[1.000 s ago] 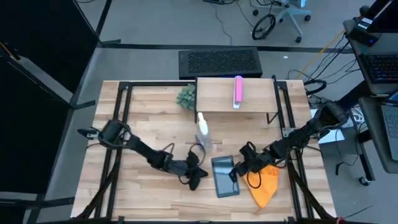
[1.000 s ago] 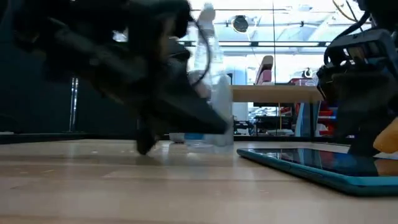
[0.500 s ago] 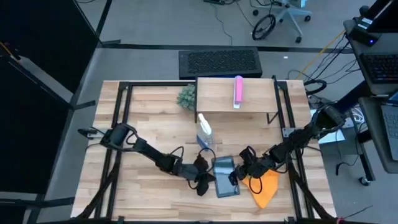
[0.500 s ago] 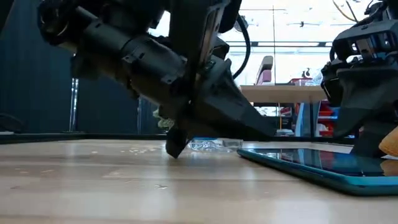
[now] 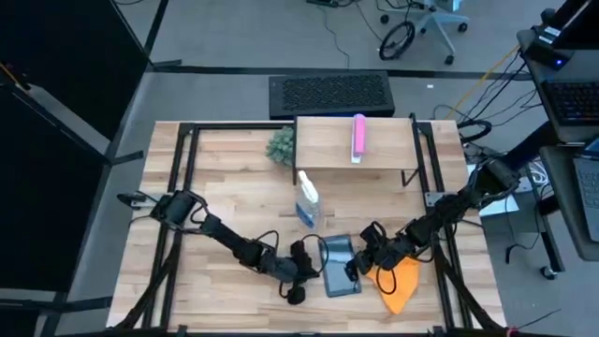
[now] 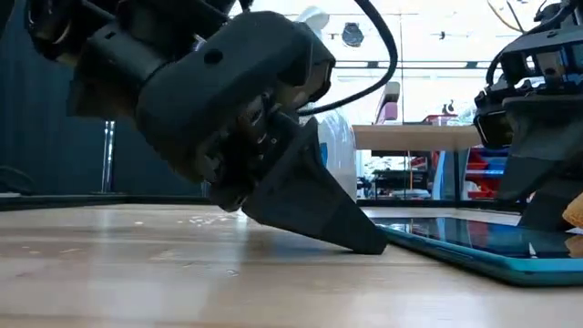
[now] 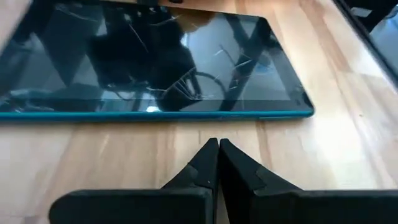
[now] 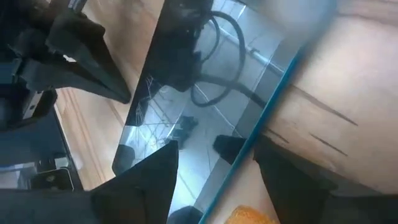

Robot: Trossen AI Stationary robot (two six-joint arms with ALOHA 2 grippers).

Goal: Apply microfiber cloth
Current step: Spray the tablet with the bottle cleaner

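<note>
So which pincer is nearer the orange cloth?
Right. The right pincer is at the tablet's edge beside the cloth; the left pincer is across the tablet.

1. One orange cloth [image 5: 400,284] lies on my worktop [image 5: 225,192].
2. One tablet [image 5: 339,267] sits just beside it.
3. One spray bottle [image 5: 307,198] stands behind the tablet.
4. One small green plant [image 5: 280,145] is at the back.
5. One wooden shelf [image 5: 328,143] is there, with one pink thing [image 5: 357,137] on it.
6. I count two hands: my left hand [image 5: 298,293] with fingers pressed together, my right hand [image 5: 357,269] with fingers apart.
</note>
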